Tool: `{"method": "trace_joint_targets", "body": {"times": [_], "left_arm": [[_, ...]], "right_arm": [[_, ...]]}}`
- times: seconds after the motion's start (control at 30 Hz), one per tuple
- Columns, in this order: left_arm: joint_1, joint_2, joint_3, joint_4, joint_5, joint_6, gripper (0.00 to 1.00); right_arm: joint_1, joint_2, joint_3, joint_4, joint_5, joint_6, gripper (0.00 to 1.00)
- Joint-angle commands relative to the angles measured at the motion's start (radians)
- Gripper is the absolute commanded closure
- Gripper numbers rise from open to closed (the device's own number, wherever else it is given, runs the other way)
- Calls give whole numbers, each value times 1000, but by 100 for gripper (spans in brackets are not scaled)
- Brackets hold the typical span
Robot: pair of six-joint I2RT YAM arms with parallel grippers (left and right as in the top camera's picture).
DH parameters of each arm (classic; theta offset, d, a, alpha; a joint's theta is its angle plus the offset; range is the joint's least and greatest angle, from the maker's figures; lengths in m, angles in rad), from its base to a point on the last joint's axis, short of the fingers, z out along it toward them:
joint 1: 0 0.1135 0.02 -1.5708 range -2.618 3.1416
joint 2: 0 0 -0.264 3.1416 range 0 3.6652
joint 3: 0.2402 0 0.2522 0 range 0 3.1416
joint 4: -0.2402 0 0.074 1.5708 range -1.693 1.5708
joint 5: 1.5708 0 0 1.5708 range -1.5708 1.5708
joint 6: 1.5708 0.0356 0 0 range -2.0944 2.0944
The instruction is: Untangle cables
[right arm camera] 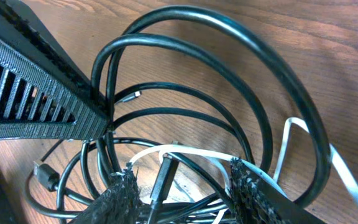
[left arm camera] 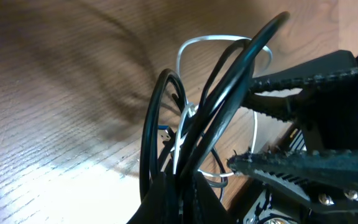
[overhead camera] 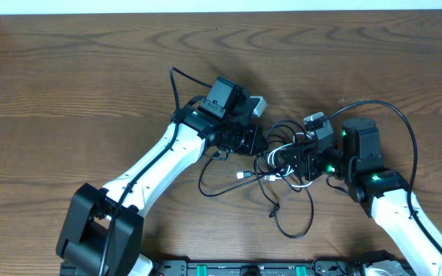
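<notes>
Left pincer (left arm camera: pixel 180 190) clamped on the tangled cables (left arm camera: pixel 232 87); right pincer (right arm camera: pixel 186 186) spread apart around them, over a wooden surface (overhead camera: pixel 90 77).

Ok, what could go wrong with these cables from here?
The left gripper is shut on several black cables at once, so pulling may tighten the tangle. The right gripper stands open around the white cable and a black one, so closing may catch both. The grippers are close together and could collide.
</notes>
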Motion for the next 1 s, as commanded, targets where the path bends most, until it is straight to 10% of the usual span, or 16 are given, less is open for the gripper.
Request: {"method": "trace_joint_targets", "body": {"times": [0.0,0.43,0.97], "left_arm": [[-2,-6,4,2,32,38,92],[-1,-6,4,-58,106,274,92],[0,-6,4,-53,111,281,92]], "right_arm": [[6,4,-3,22,4,-31,50],[6,4,-3,66,-118,-115,48],[6,4,-3,-92,-119,-185,62]]}}
